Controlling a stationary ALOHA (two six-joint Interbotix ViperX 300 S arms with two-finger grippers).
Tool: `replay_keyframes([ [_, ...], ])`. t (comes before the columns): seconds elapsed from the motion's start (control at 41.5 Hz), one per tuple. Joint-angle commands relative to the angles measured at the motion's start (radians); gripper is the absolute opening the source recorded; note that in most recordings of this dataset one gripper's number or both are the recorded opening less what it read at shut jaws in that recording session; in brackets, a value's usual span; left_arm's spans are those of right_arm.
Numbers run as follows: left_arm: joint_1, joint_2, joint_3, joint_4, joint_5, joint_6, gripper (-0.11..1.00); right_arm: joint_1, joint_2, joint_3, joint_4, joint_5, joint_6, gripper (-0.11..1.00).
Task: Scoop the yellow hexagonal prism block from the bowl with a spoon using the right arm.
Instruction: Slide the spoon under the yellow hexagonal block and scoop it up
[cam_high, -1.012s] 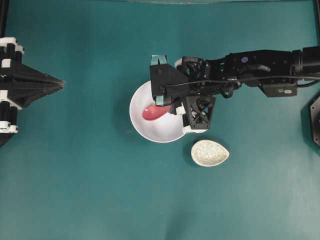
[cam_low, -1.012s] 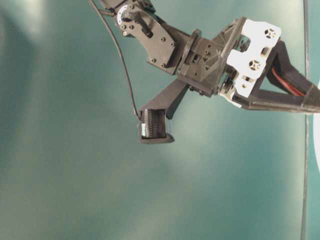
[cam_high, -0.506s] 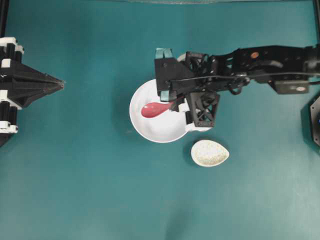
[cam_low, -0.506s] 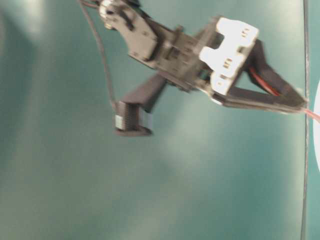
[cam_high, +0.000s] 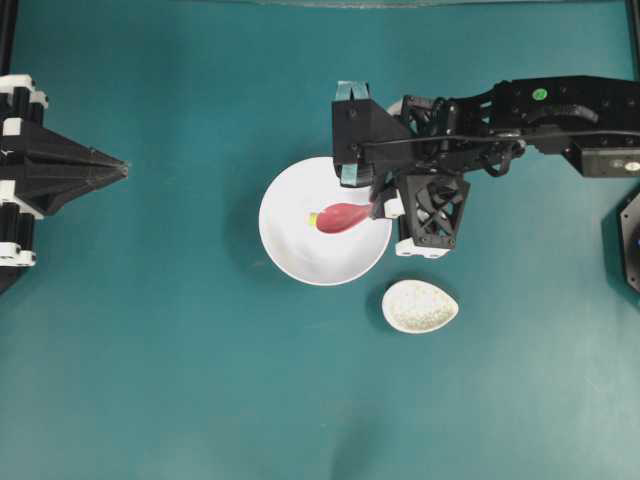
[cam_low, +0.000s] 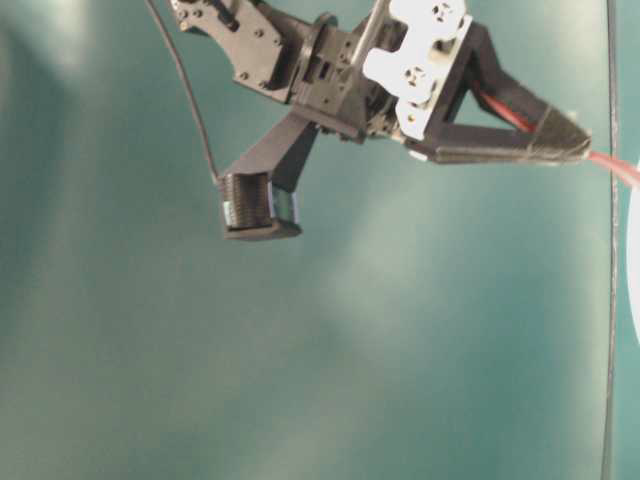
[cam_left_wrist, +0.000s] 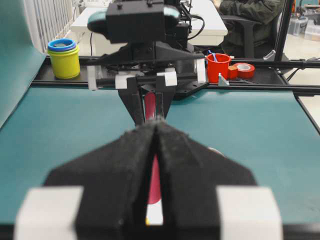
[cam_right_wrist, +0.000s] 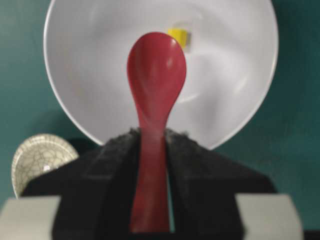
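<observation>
The white bowl (cam_high: 290, 250) sits mid-table. The tiny yellow block (cam_high: 312, 217) lies on the bowl's floor, just beyond the scoop tip of the pink-red spoon (cam_high: 342, 217). My right gripper (cam_high: 380, 205) is shut on the spoon's handle at the bowl's right rim. In the right wrist view the gripper (cam_right_wrist: 151, 135) holds the spoon (cam_right_wrist: 156, 65) over the bowl (cam_right_wrist: 230, 75), with the block (cam_right_wrist: 177, 36) outside the scoop, past its far right edge. My left gripper (cam_high: 122, 168) is shut and empty at the far left.
A small speckled egg-shaped dish (cam_high: 420, 306) stands just below and right of the bowl, and shows in the right wrist view (cam_right_wrist: 37, 157). The right arm (cam_high: 520, 140) stretches in from the right edge.
My right gripper has drawn back to the right with the spoon, and the scoop has slid from the bowl's left part toward its middle. The yellow block now shows at the scoop's tip.
</observation>
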Motion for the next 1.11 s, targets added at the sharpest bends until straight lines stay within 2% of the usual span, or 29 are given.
replay_keyframes([
  [0.0, 0.000, 0.005, -0.025, 0.003, -0.005, 0.003, 0.00, 0.002, -0.021, 0.003, 0.000, 0.000, 0.002, 0.23],
  [0.698, 0.002, 0.005, -0.025, 0.003, -0.003, 0.005, 0.00, 0.002, 0.078, 0.003, -0.017, -0.123, -0.008, 0.23],
  [1.084, 0.002, 0.005, -0.025, 0.003, -0.005, 0.005, 0.00, 0.002, 0.084, -0.002, -0.017, -0.261, -0.017, 0.23],
])
